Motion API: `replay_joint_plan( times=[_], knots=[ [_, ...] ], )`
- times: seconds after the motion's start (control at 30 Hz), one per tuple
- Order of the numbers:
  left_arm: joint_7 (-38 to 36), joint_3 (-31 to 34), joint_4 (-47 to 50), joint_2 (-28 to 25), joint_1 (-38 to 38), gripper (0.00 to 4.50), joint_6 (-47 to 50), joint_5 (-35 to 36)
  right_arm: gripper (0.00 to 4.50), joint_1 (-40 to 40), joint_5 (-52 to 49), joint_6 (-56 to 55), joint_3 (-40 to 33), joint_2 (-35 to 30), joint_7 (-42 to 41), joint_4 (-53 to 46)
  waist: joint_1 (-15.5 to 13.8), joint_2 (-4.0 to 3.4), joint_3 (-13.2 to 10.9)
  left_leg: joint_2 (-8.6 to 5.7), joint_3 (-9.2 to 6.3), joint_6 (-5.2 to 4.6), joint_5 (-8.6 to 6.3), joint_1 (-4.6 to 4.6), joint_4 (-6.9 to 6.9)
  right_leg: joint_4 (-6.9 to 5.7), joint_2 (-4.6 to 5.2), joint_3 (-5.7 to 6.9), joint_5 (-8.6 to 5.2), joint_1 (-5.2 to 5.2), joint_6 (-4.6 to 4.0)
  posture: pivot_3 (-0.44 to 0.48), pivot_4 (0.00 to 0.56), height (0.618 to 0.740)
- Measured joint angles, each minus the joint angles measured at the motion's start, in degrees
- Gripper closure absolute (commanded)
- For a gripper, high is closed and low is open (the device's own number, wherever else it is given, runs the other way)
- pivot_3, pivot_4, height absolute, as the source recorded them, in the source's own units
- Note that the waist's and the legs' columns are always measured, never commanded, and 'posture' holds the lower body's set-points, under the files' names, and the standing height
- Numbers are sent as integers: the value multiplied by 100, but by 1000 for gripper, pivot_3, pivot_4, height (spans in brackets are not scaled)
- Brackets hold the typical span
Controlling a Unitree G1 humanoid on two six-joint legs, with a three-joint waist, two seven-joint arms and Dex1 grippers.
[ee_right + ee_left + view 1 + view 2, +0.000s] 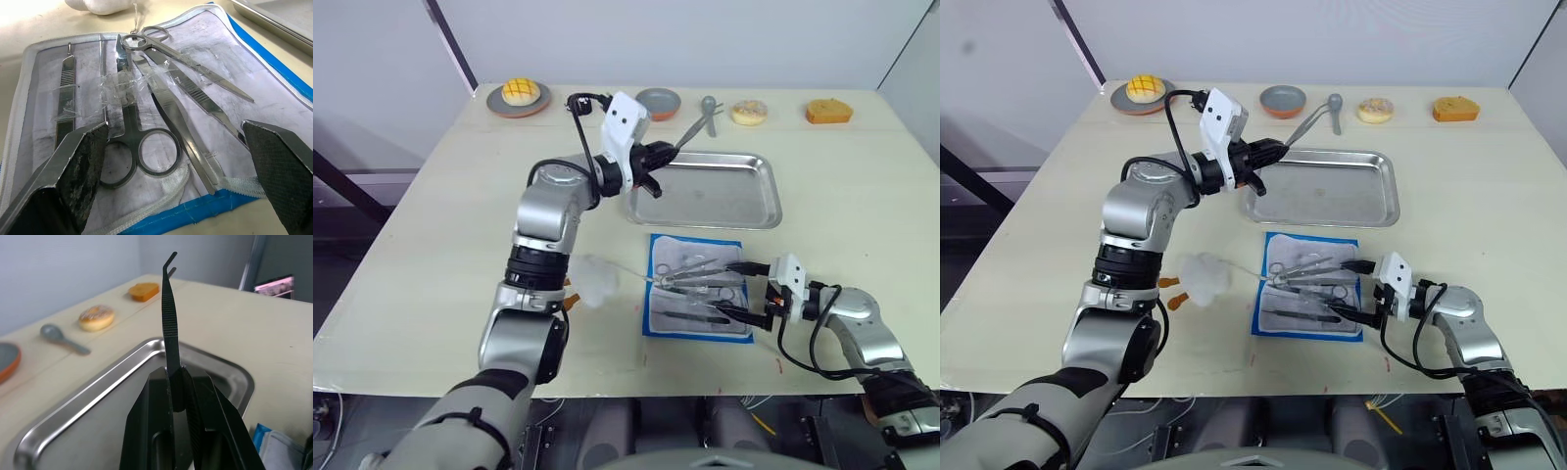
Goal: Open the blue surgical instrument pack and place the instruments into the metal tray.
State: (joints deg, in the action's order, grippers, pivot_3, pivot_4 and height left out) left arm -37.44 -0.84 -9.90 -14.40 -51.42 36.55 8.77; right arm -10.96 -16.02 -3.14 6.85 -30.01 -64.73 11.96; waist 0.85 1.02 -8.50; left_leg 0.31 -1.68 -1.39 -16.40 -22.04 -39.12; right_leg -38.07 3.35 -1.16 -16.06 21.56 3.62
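Landmark: the metal tray (759, 201), which lies on the table (431, 235) with its long side across the robot's view.
Left claw (658, 157): raised over the tray's left end, its fingers pinched tight on a pair of tweezers (169, 318); the slim bent tips point away from the claw, out over the tray's rim.
Blue surgical instrument pack (653, 323): spread open and flat on the table just on the near side of the tray, pale inner side up with the blue border showing round it.
Instruments (146, 93): several lie on the open pack, among them ring-handled scissors, long forceps and a flat handle at one edge; clear tape crosses some of them.
Right claw (744, 289): low at the pack's right edge, on the near side of the tray, fingers spread wide and holding nothing.
White plush toy (592, 279): on the table left of the pack, nearer the robot than the tray.
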Motion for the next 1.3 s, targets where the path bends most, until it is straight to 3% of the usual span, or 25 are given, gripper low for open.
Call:
replay_joint_plan(
  times=[0.03,0.1,0.37,0.77,1.27,1.3],
  knots=[
    [648,119,-62,344,33,4441,-157,-102,0,3,0,0,0,-2,1,-1,-5,5,3,1,-1,0,0,-1,0,0,2,0,0,0,0,0,150,740],
    [1096,147,-101,596,42,4441,-259,-154,0,3,0,0,0,0,3,-1,-3,6,4,0,-1,1,0,0,0,0,2,-3,0,0,0,0,150,740],
    [2754,158,-785,1109,124,4441,-416,-598,0,7,0,-1,1,15,15,-2,-3,7,5,-3,-2,3,0,6,8,0,2,-10,1,0,0,0,150,740],
    [3611,298,-2074,1618,57,4441,-285,-632,0,31,0,-28,-1,51,65,-11,4,8,6,-5,-2,4,0,7,11,1,2,-11,1,1,0,0,150,740],
    [3987,531,-2680,1528,-243,4441,-205,-626,0,46,0,-76,0,95,134,-4,1,8,6,-6,-1,8,0,9,16,2,7,-11,1,1,0,0,150,740],
    [3988,533,-2688,1528,-248,3815,-208,-625,0,46,0,-76,0,95,134,-3,1,8,6,-6,-1,8,0,9,17,2,7,-11,1,1,0,0,150,740]
  ],
)
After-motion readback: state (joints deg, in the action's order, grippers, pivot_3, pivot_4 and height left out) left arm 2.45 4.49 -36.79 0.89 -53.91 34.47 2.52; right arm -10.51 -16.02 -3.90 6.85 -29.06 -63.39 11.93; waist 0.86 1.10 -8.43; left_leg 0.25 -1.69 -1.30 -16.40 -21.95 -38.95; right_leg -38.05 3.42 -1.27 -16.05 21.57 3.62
